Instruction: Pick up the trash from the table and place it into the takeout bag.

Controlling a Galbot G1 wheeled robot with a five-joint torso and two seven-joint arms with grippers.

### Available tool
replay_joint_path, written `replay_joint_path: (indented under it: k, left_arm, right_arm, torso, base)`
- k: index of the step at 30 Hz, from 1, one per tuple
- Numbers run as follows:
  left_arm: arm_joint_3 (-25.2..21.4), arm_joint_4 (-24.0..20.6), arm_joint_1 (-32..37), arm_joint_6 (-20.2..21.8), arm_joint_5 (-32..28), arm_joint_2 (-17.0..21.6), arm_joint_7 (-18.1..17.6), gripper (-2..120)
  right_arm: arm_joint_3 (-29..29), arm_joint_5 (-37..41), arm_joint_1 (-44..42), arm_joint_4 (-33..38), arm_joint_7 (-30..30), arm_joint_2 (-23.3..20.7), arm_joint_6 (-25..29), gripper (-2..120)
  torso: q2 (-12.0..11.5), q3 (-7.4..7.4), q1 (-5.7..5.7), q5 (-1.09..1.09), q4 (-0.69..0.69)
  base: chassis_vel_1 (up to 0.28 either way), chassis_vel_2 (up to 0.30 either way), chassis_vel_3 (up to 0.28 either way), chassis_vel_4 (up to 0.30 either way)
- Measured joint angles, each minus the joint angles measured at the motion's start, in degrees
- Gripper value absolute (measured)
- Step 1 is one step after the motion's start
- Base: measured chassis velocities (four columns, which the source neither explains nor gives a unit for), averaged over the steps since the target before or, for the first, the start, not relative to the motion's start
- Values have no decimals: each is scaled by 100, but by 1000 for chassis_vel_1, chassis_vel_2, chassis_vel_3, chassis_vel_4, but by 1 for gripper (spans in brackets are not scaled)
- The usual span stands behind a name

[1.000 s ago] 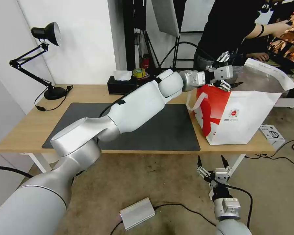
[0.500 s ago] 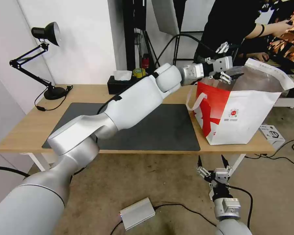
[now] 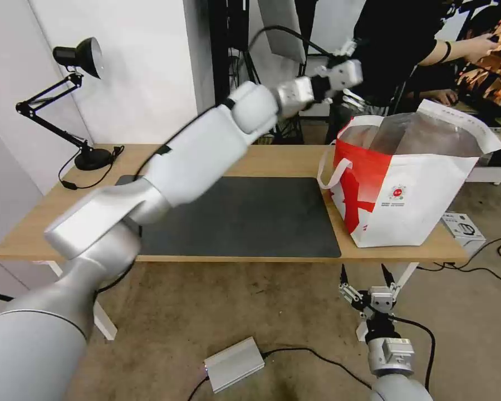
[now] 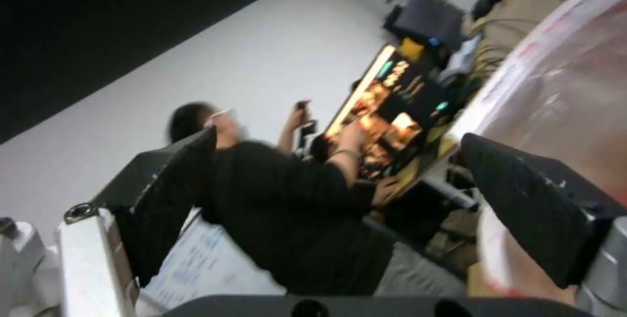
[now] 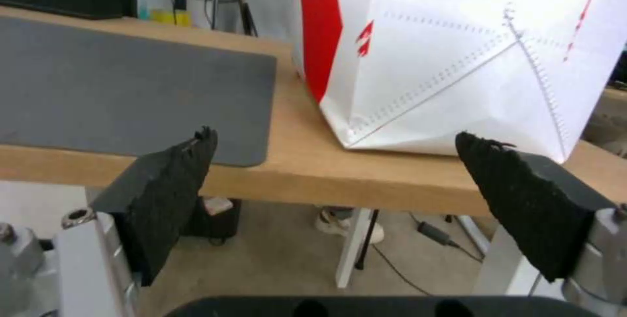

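Since a second ago the left end effector [image 3: 342, 69] has lifted up and back from the mouth of the takeout bag [image 3: 406, 195]; it was hanging right over the rim, and now it's well above it and a little to the left, arm swinging away, while the black tissue box and the tape roll behind it are now hidden by the arm. From the head view, the table [image 3: 261, 161] and its dark grey mat [image 3: 245, 217] carry no bowls or cup that I can spot, so my guess is the trash is already in the bag and the job is basically wrapped, though I can't see down into the foil lining to confirm. Bag sits upright at the right end of the table, same spot as before. Desk lamp [image 3: 78, 100] hasn't budged. The right end effector [image 3: 370, 284] hangs parked below the front table edge, spread wide, nothing in it. Left wrist view: its black fingers [image 4: 176, 194] are wide apart and empty, with the bag's foil edge [image 4: 562, 91] off to one side. Right wrist view: wide-open fingers [image 5: 170, 194] again, looking at the bag's white side [image 5: 457, 62] and the table edge [image 5: 307, 180].
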Motion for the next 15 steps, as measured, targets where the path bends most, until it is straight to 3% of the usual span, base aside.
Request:
replay_joint_path:
  k: [1, 2, 6, 7, 12, 13, 15]
  left_arm:
    - [-91, -136, 66, 71, -83, 250, -42, 100]
    - [-91, -136, 66, 71, -83, 250, -42, 100]
    - [-406, -755, 457, 406, -484, 1186, -347, 100]
    - [-406, -755, 457, 406, -484, 1186, -347, 100]
    - [-1131, -1878, 1500, 900, -1013, 2409, -754, 100]
    - [-1131, -1878, 1500, 900, -1013, 2409, -754, 100]
    - [-1523, -2319, 2048, 1045, -1184, 2817, -897, 100]
  right_arm:
    - [11, 0, -2, 4, 2, 4, 0, 95]
    - [11, 0, -2, 4, 2, 4, 0, 95]
    - [18, -5, 0, 10, 5, 11, -2, 95]
    - [18, -5, 0, 10, 5, 11, -2, 95]
    - [-6, -23, 32, 0, 5, 12, -7, 95]
    - [-6, -23, 32, 0, 5, 12, -7, 95]
    - [-28, -41, 36, 0, 4, 14, -9, 95]
  torso:
    - [0, 0, 0, 0, -2]
    - [0, 0, 0, 0, -2]
    - [0, 0, 0, -2, 3]
    - [0, 0, 0, -2, 3]
    - [1, 0, -1, -2, 3]
    - [1, 0, -1, -2, 3]
    - [1, 0, -1, -4, 4]
  base:
    - [0, 0, 0, 0]
    - [0, 0, 0, 0]
    - [0, 0, 0, 0]
    - [0, 0, 0, 0]
    - [0, 0, 0, 0]
    - [0, 0, 0, 0]
    - [0, 0, 0, 0]
